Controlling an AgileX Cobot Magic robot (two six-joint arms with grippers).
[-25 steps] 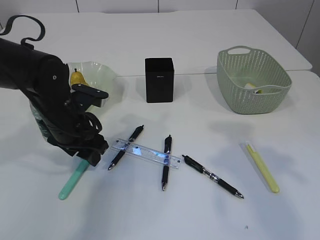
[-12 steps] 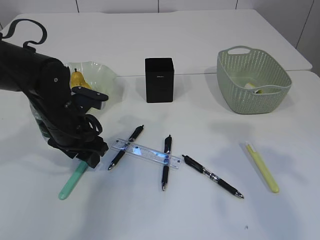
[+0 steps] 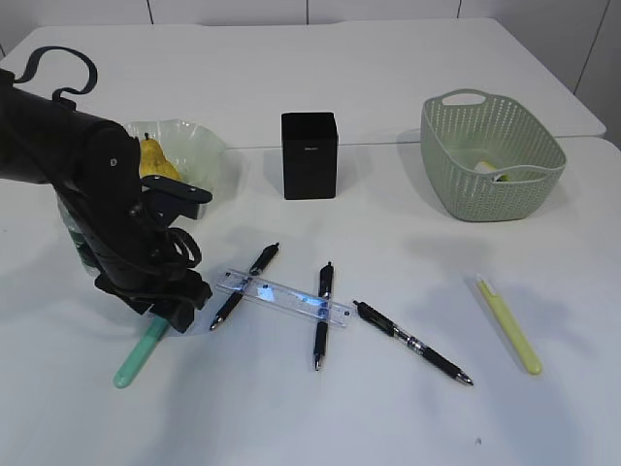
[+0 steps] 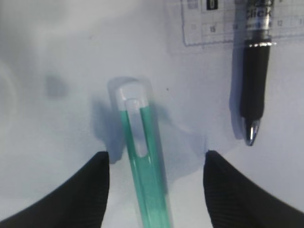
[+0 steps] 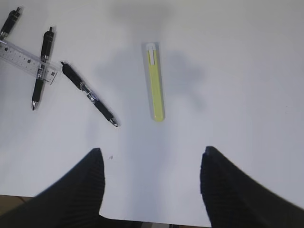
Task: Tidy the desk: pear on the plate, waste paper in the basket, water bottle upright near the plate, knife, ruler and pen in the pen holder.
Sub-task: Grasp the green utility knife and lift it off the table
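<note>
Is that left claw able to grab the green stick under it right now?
Probably yes. The left gripper hangs open with the green stick lying flat between its fingers, and nothing covers it. The nearest black pen lies off to one side.

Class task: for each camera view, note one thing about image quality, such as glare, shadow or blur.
Exterior view: bluish glare glints on the ruler. Left wrist view: the green knife casts a soft shadow; the near fingertips are blurred. Right wrist view: a faint shadow lies around the yellow knife.
</note>
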